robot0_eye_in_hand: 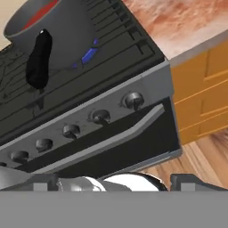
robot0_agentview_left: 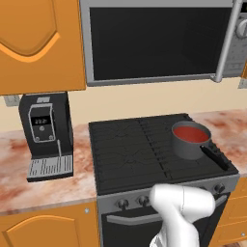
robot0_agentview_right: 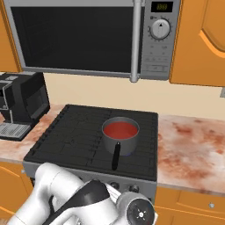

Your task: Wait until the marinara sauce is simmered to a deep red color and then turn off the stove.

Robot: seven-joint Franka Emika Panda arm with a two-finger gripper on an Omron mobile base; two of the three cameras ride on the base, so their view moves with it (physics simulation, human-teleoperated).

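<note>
A small grey saucepan (robot0_agentview_left: 189, 147) (robot0_agentview_right: 119, 141) stands on the front right burner of the black stove (robot0_agentview_left: 129, 153) (robot0_agentview_right: 72, 143). The marinara sauce (robot0_agentview_left: 191, 133) (robot0_agentview_right: 120, 128) (robot0_eye_in_hand: 41, 13) in it is a flat orange-red to red disc. A blue flame (robot0_eye_in_hand: 89, 55) shows under the pan, whose black handle (robot0_eye_in_hand: 39, 60) points toward the stove's front. A row of dark knobs (robot0_eye_in_hand: 133, 100) lines the silver front panel above the oven handle (robot0_eye_in_hand: 107, 139). My gripper (robot0_eye_in_hand: 116, 185) hangs low before that panel, open, with nothing between its fingers.
A silver microwave (robot0_agentview_left: 154, 41) (robot0_agentview_right: 79, 37) hangs over the stove. A black coffee machine (robot0_agentview_left: 46, 135) (robot0_agentview_right: 19, 105) stands on the marbled counter (robot0_agentview_left: 38, 181) to the left. More counter (robot0_agentview_right: 193, 149) lies to the right, with orange cabinets (robot0_eye_in_hand: 200, 89) below and wooden floor (robot0_eye_in_hand: 200, 156).
</note>
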